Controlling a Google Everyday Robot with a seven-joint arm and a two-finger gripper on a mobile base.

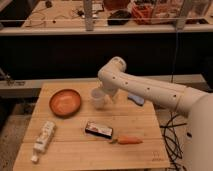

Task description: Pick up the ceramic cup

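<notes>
End effector [109, 94] is located near the counter's [75, 150] far edge, just beside the ceramic cup [97, 99]; whether it is open or closed cannot be told. The cup is stood upright, its contents not discernible. An orange-brown bowl [65, 102] is placed toward the left edge. Writing on the dark packet [98, 129] cannot be read. The counter is of pale wooden planks.

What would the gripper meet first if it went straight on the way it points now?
Most likely the ceramic cup: the gripper hangs pointing down at the cup's right edge in the picture. Depth is unclear, so it might slip just past and reach the wooden table instead.
</notes>
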